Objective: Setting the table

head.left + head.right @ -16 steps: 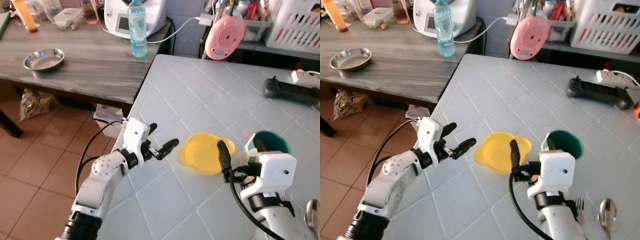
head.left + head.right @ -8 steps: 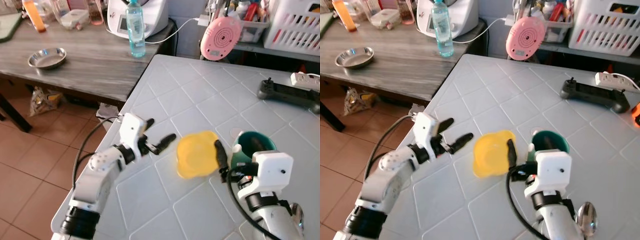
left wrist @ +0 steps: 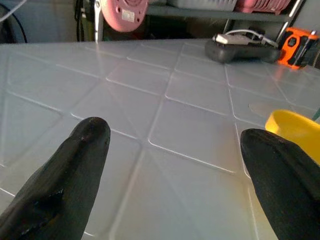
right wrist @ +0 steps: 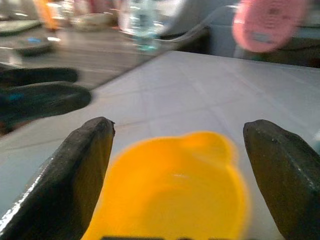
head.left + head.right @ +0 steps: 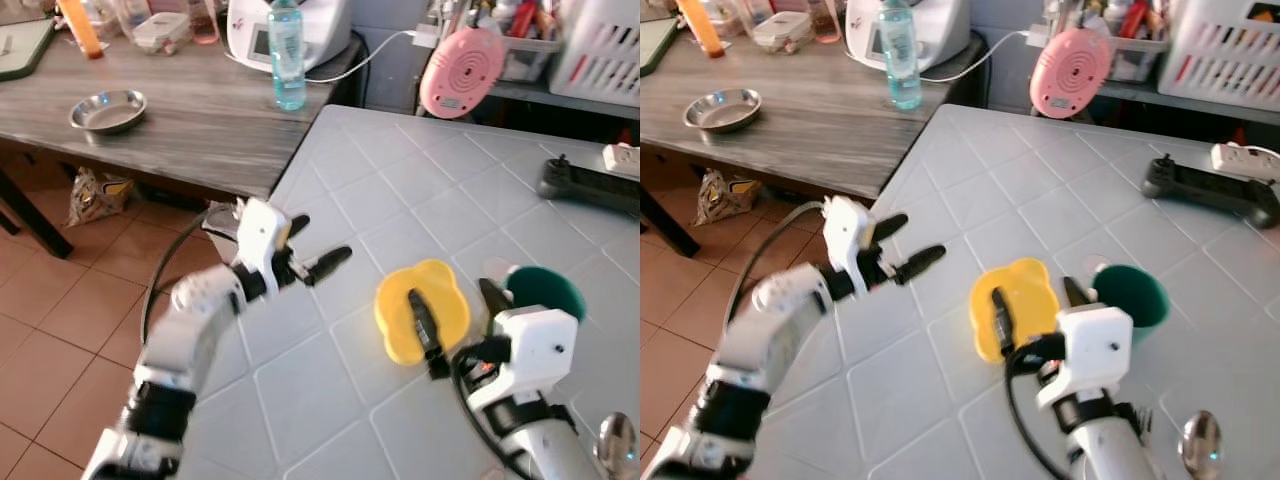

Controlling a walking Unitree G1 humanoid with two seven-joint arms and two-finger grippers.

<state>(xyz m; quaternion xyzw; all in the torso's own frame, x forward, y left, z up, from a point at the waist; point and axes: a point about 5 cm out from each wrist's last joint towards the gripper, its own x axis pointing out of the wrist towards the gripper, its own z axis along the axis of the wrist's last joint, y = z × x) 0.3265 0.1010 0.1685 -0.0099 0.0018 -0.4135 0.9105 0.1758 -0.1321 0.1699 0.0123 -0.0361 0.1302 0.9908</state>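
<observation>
Where the white tiled table (image 5: 400, 190) meets the darker wooden table (image 5: 190, 130), the left gripper (image 5: 318, 252) hovers above the white table's near-left part with its two black fingers spread apart and nothing between them. Yellow bowl (image 5: 422, 312): rests on the white table, right of the left gripper and apart from it; in the left wrist view its rim (image 3: 295, 130) shows just beyond one finger. Right gripper (image 5: 455, 322): fingers apart, one black finger lying over the bowl's middle and the other beside its right edge; in the right wrist view the bowl (image 4: 175, 185) sits between the two open fingers (image 4: 80, 170). Whether the fingers touch the bowl cannot be told. Green cup (image 5: 545, 292): stands just right of the bowl, beside the right wrist housing. Spoon (image 5: 1198, 440): lies on the table at the near right. Black controller (image 5: 1210, 188): far right part of the table, with a white power strip (image 5: 1248, 157) behind it. Pink round device (image 5: 461, 72): beyond the table's far edge. Wooden table: carries a metal dish (image 5: 107, 110), a water bottle (image 5: 288, 55) and a white appliance (image 5: 290, 25).
</observation>
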